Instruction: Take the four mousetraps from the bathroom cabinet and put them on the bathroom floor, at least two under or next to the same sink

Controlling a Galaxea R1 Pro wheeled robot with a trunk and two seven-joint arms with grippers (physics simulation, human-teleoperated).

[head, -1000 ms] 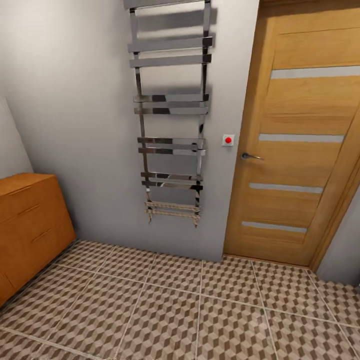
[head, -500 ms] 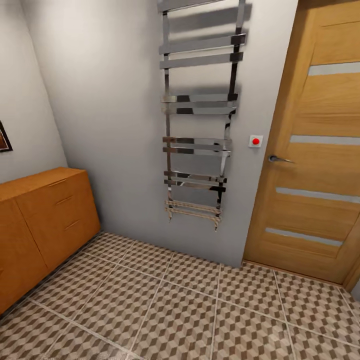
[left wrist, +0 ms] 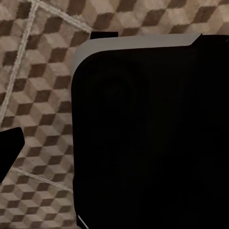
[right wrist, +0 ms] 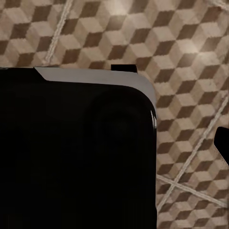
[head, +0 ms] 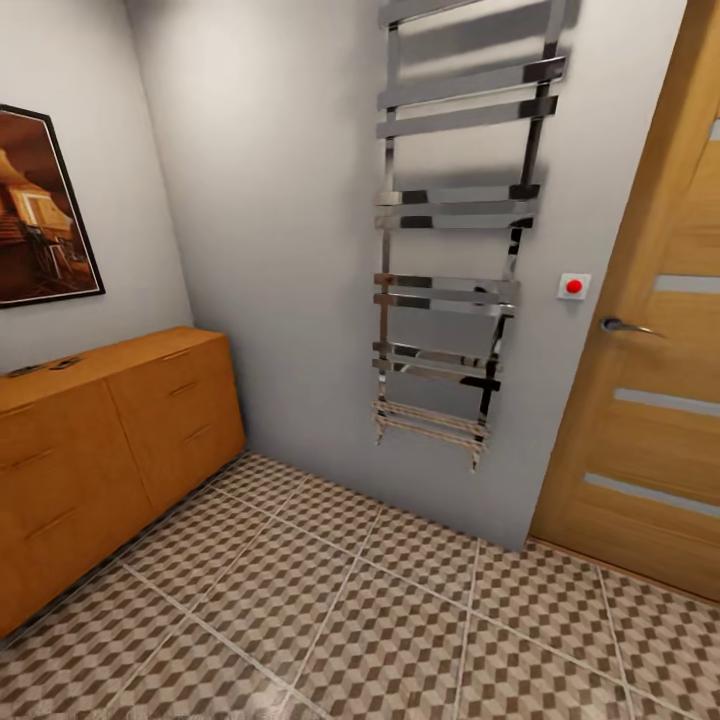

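Observation:
The orange-brown wooden cabinet (head: 110, 440) stands along the left wall in the head view, all its drawers shut. On its flat top, near the far left, lie a couple of small flat dark things (head: 45, 367), too small to name as mousetraps. The cube-patterned bathroom floor (head: 340, 620) spreads in front of it. Both wrist views look down on the same floor tiles (left wrist: 38, 95) (right wrist: 191, 57) past a big black part of the robot (left wrist: 152, 133) (right wrist: 76, 152). A dark tip (left wrist: 8, 150) (right wrist: 222, 143) pokes in at each wrist view's edge. The sink is out of view.
A chrome towel rail (head: 455, 250) hangs on the grey back wall. A wooden door (head: 650, 330) with a lever handle stands shut at the right, a red button (head: 573, 286) beside it. A framed picture (head: 40, 210) hangs above the cabinet.
The head view has swung left: rail and door slid right in the picture, more of the cabinet shows, and the framed picture has come into view. Nothing in the room moved.

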